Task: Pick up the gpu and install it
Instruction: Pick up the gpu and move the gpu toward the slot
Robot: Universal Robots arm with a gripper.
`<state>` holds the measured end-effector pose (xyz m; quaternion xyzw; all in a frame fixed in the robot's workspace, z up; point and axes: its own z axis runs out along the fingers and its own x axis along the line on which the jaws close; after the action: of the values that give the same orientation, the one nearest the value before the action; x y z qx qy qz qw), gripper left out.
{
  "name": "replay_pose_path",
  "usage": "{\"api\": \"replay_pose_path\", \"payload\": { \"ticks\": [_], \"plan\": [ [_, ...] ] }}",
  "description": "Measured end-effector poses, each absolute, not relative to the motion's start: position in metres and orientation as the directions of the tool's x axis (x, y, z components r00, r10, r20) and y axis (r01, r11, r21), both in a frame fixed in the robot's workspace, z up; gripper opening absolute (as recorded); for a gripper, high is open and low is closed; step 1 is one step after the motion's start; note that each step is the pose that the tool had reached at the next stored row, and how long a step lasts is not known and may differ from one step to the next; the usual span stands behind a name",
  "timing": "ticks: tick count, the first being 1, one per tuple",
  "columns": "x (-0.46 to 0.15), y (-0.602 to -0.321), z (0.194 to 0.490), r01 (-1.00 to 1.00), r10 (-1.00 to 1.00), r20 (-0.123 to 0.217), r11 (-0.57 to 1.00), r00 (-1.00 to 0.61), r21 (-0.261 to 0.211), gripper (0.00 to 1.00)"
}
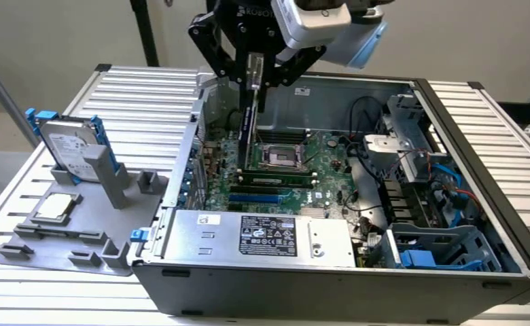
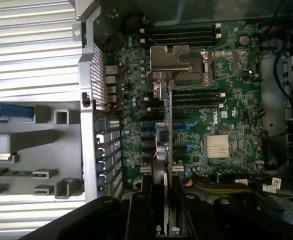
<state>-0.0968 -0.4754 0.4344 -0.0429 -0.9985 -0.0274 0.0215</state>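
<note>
The gpu [image 1: 248,129] hangs edge-on and upright inside the open computer case [image 1: 482,136], a thin dark card with its lower end close over the green motherboard [image 1: 324,153]. My gripper [image 1: 254,80] is shut on its top edge. It stands just to the exterior view's left of the CPU socket [image 1: 278,155]. In the wrist view the gpu [image 2: 161,145] runs as a narrow strip from between my fingers [image 2: 147,200] out over the expansion slots [image 2: 149,131]. Whether it touches a slot is hidden by the card itself.
Black memory sticks [image 1: 270,180] lie in their slots beside the card. A silver power supply [image 1: 265,238] fills the case's near side, cables and drive bays [image 1: 428,176] its right. A grey fixture [image 1: 66,231] holds a hard drive in a blue frame [image 1: 66,144] at the exterior view's left.
</note>
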Motion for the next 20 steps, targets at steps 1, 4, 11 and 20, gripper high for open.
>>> {"api": "replay_pose_path", "payload": {
  "ticks": [1,4,11,20],
  "plan": [
    [-0.095,-0.473,0.433,0.087,0.084,0.045,0.995,-0.995,0.053,0.27],
    [-0.089,-0.467,0.427,0.086,0.083,0.045,0.995,-0.995,0.053,0.27],
    [-0.077,-0.453,0.414,0.083,0.081,0.045,0.995,-0.996,0.053,0.27],
    [-0.06,-0.445,0.398,0.066,0.064,0.045,0.997,-0.997,0.044,0.27]
  ]
}}
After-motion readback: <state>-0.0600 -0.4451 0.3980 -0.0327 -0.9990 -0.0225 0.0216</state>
